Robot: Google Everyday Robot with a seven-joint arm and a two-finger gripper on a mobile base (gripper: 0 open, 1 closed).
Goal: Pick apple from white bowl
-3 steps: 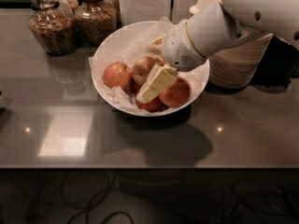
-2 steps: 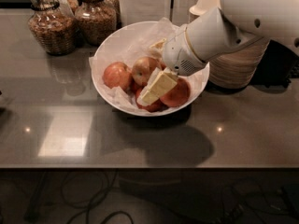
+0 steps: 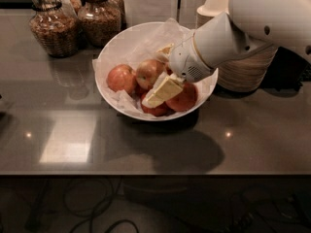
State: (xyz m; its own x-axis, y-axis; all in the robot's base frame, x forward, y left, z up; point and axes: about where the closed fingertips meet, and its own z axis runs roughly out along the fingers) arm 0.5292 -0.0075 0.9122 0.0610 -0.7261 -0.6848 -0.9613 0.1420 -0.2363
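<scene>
The tool [image 3: 164,81] is down inside the white bowl [image 3: 109,47], its pale yellow end lying across the heap of apples, over the front apple [image 3: 184,100] and just beside the middle apple [image 3: 148,72]; it is apart, but whether it is clamped on a fruit cannot be told, since the white wrist covers the place where it meets the heap. The step in hand looks like securing one apple out of the pile, and doing it well means committing to a single fruit: the grip should sit across the widest part of that apple, because its round, smooth skin is likely to squirt out of an off-centre hold. The left apple [image 3: 120,77] lies a little apart from the rest and needs no disturbing. The crumpled white paper [image 3: 146,40] lining the bowl rises close behind the tool, so it should stay out of the grip, or it may come up with the fruit and tip the others. The lift is best taken straight up until clear of the rim, as a sideways pull could slide the bowl on the glossy tabletop [image 3: 73,144]. The stacked beige bowls [image 3: 248,74] stand just beside the bowl under the arm, and the glass jars [image 3: 51,30] are further off at the back left
</scene>
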